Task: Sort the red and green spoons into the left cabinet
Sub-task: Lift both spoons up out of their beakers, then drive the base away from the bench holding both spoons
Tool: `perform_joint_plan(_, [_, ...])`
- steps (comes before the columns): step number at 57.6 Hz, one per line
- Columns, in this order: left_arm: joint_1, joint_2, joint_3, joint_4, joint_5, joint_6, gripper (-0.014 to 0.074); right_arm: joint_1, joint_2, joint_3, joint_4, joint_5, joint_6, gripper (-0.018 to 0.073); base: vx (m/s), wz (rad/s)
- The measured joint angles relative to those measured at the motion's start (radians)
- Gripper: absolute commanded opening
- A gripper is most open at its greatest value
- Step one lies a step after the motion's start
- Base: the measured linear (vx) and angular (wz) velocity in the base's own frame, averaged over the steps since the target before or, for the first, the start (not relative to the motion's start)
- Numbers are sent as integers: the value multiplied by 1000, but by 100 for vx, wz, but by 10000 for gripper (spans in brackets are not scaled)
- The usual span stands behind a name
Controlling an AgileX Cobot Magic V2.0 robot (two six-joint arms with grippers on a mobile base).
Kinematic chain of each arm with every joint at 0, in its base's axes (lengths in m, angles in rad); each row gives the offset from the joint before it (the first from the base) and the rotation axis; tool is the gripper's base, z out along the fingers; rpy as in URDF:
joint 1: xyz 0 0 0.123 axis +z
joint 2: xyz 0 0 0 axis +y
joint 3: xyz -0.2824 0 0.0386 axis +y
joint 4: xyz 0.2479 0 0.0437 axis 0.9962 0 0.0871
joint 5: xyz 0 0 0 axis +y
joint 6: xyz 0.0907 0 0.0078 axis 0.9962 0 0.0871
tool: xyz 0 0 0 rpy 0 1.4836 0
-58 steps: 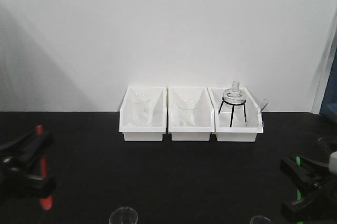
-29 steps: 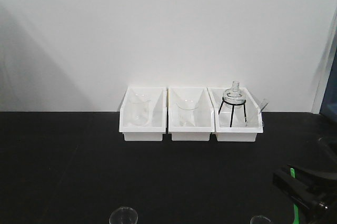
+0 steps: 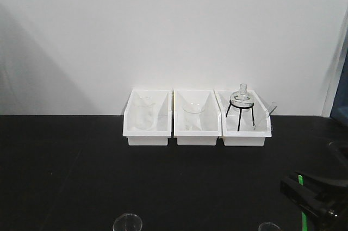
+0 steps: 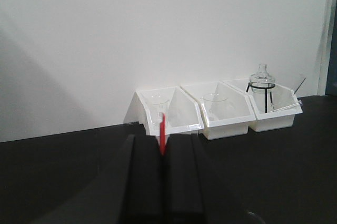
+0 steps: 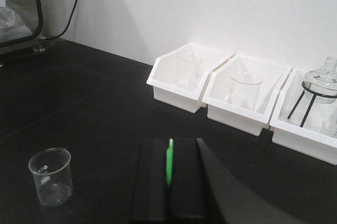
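Note:
In the left wrist view my left gripper (image 4: 162, 140) is shut on the red spoon (image 4: 162, 129), whose thin red end sticks out ahead of the black fingers toward the white bins. The left gripper does not show in the front view. In the right wrist view my right gripper (image 5: 169, 144) is shut on the green spoon (image 5: 169, 165), which lies edge-on between the fingers. From the front, the right gripper (image 3: 296, 186) sits low at the right edge, with a strip of the green spoon (image 3: 302, 219) showing. The left cabinet is out of view.
Three white bins (image 3: 196, 132) stand side by side against the wall, two with a beaker each and one with a glass flask on a black stand (image 3: 240, 105). Small beakers (image 5: 50, 176) (image 3: 127, 223) stand on the black table. A dark-framed object (image 5: 21, 8) is at far left.
The left gripper with the red spoon has gone out of the front view at the left edge. The right gripper has shifted a little at the right edge and then barely moved.

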Motion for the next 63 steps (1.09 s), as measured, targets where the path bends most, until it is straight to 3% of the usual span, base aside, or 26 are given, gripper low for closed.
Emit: perform_joint_plan(63, [0, 0, 0, 0, 0, 0, 31, 0, 0, 0, -1, 1, 0, -4, -3, 1])
